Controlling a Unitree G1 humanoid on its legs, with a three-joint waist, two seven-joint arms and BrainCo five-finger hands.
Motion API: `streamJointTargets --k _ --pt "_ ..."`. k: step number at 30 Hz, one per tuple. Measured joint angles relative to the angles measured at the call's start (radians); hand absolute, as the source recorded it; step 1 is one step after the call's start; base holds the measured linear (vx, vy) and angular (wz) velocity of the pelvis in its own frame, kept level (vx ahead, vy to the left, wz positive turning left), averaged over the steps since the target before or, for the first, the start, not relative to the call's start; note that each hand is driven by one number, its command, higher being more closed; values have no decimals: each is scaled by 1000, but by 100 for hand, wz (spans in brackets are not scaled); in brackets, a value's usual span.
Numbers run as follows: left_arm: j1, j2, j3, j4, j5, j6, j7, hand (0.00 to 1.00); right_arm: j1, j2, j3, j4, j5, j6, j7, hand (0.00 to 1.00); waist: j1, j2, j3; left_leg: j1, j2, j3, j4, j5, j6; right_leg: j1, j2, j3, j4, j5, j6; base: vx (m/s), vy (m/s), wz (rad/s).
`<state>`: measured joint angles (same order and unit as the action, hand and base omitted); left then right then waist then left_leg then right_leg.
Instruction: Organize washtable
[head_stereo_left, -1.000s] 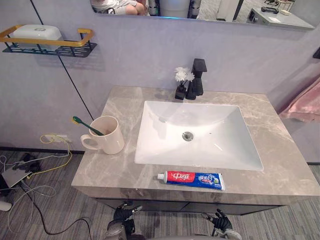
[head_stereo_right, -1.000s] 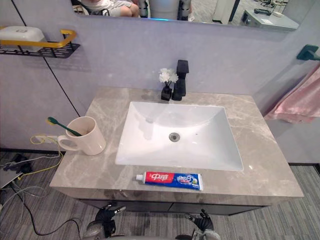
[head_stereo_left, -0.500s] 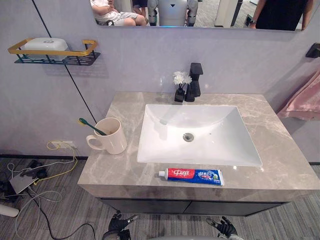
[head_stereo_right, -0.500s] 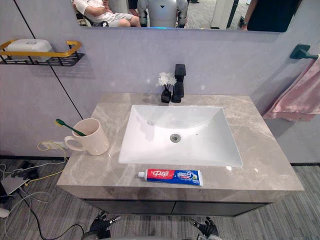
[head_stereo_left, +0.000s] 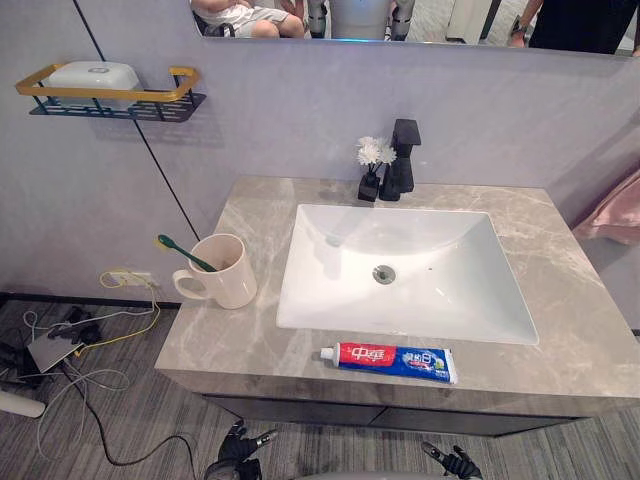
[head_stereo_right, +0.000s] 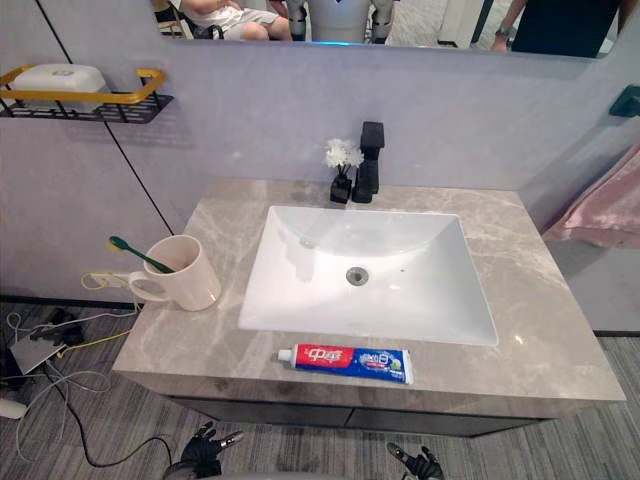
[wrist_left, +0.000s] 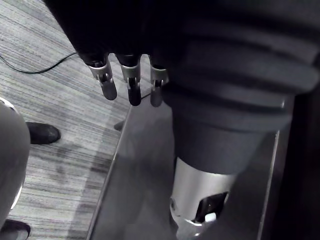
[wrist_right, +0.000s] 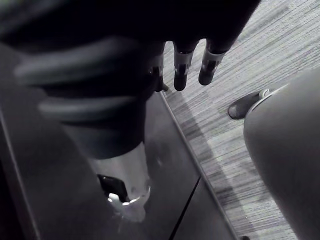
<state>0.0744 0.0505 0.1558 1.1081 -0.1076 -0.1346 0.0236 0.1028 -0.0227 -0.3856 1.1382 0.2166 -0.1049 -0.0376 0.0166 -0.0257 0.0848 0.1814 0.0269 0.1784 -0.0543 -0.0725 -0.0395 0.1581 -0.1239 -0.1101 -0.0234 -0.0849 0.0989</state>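
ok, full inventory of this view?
grey marble countertop: 1, grey, around sink
white rectangular sink: 1, white, countertop centre
black metal faucet: 1, black, behind sink
small black vase of white flowers: 1, black/white, left of faucet
cream ceramic mug: 1, cream, left of sink
green plastic toothbrush: 1, green, slanted in mug
red-and-blue toothpaste tube: 1, red/blue, flat before sink
black wire shelf with gold rail: 1, black/gold, wall upper left
white soap box: 1, white, on shelf
pink towel: 1, pink, hanging far right
left hand: 1, silver fingers straight, empty, below counter front
right hand: 1, same
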Motion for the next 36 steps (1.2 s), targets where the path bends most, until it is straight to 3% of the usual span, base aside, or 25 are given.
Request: streamJointTargets --k 6,11,15,17,19,20,22,23,26,28,36 --pt "-2 4 32 3 -16 0 2 0 10 -9 -32 24 1 1 0 0 0 -4 5 -4 -3 -24 14 0 0 13 -6 -25 2 0 0 -36 -40 11" --pt "29 23 182 1 -38 3 8 0 15 -36 -91 24 3 2 0 0 0 11 14 -11 -5 -39 23 0 0 14 -12 -35 8 2 2 -83 -31 7" --pt "65 101 342 -66 -61 14 34 0 23 -61 -128 18 8 2 0 0 6 23 18 -15 -1 -49 22 1 1 14 -13 -53 17 1 3 -69 -36 12" --pt "66 156 457 -240 -119 16 55 0 46 -63 -129 -13 8 1 0 0 35 27 20 -21 1 -57 23 2 1 14 -13 -63 19 1 3 -45 -35 13" --pt "68 189 487 -463 -186 2 88 0 73 -58 -128 -40 11 0 1 0 56 23 17 -33 0 -75 28 3 0 15 -15 -85 20 -1 2 -25 -39 25" --pt "73 199 489 -544 -210 -7 97 0 80 -56 -127 -51 11 0 1 0 60 22 16 -36 -1 -80 29 6 5 15 -16 -92 20 -1 2 -8 -40 37" --pt "90 197 520 -877 -236 -45 148 0 84 -41 -126 -77 21 -2 1 0 60 17 11 -48 -7 -99 40 6 5 19 -23 -120 29 -11 6 14 -21 32" --pt "96 195 519 -945 -232 -59 163 0 84 -37 -121 -82 23 -2 1 0 63 11 6 -48 -8 -102 46 6 5 25 -24 -124 30 -11 6 34 -8 19" --pt "93 158 473 -1261 -191 -74 212 0 82 -19 -113 -106 30 0 16 0 78 21 4 -49 -13 -122 69 2 8 46 -37 -150 33 -11 6 13 9 20" --pt "94 147 351 -1486 -76 -77 224 0 80 -12 -106 -107 32 7 23 0 82 24 3 -52 -15 -150 74 1 9 58 -38 -179 35 -11 6 -32 -17 32" --pt "94 150 -85 -1821 165 -97 172 0 80 -5 -61 -131 49 17 46 0 70 25 1 -60 -10 -153 106 -4 10 63 -34 -188 35 -15 3 -84 -19 3"
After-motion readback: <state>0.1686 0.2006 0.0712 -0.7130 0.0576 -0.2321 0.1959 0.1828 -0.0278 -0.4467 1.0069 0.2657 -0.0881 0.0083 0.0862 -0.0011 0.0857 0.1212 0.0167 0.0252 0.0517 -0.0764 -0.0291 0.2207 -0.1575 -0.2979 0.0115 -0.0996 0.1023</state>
